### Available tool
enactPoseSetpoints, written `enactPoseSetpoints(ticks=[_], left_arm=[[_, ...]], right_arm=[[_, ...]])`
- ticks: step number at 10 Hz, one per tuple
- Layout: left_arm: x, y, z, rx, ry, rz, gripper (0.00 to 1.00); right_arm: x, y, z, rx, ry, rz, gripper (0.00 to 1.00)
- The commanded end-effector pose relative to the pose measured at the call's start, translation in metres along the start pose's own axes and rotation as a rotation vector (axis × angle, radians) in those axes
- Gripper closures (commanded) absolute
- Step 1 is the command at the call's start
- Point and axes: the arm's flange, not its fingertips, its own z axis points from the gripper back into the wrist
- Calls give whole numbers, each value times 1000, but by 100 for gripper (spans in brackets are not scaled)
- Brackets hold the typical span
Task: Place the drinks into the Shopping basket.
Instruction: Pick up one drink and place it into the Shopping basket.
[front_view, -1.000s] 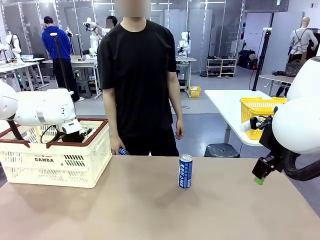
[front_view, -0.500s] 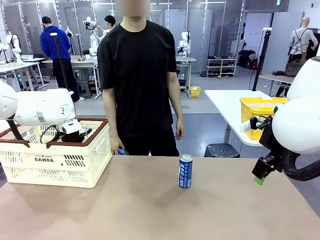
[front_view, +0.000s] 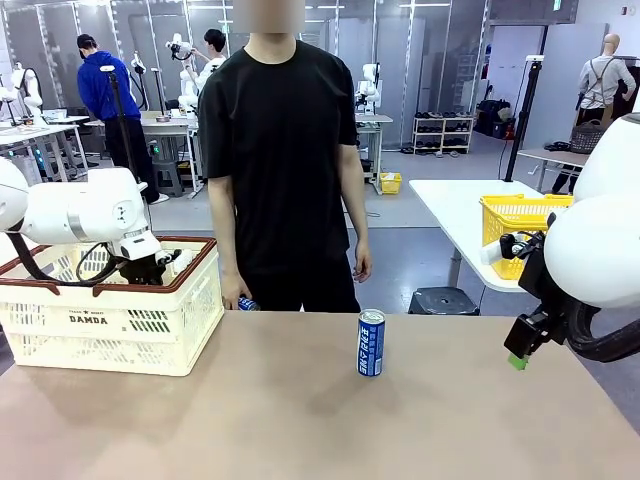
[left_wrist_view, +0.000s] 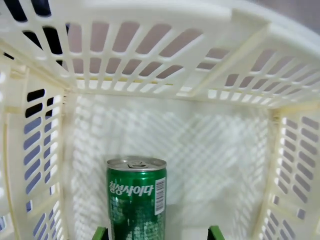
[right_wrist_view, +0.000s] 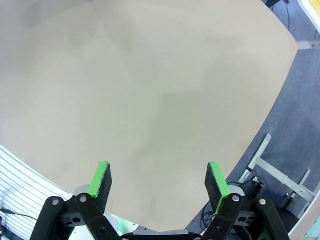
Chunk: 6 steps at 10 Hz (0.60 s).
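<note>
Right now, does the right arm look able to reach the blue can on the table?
Probably yes. The blue can stands upright and alone on the table, and the right gripper hangs open by the table's right edge, with bare tabletop between them.

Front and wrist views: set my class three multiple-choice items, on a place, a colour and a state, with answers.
1. Where does the green can stand? A on the floor; B inside the Shopping basket; C in a person's hand.
2. What colour is the tall can on the table? A blue; B red; C yellow.
3. How are the right arm's fingers? A shut on a can; B shut, empty; C open, empty.
Answers: 1 B, lattice walls surround it in the left wrist view; 2 A, blue with white lettering; 3 C, green pads stand apart over bare table.
</note>
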Motion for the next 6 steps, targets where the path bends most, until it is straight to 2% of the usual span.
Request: enactPoseSetpoints(ticks=[1,6], left_arm=[[4,-24,17,-10,-29,35,0],[13,-44,65,42,-37,36,0]], right_arm=[[-1,1,0,2,2,1,6],[-1,1,0,2,2,1,6]])
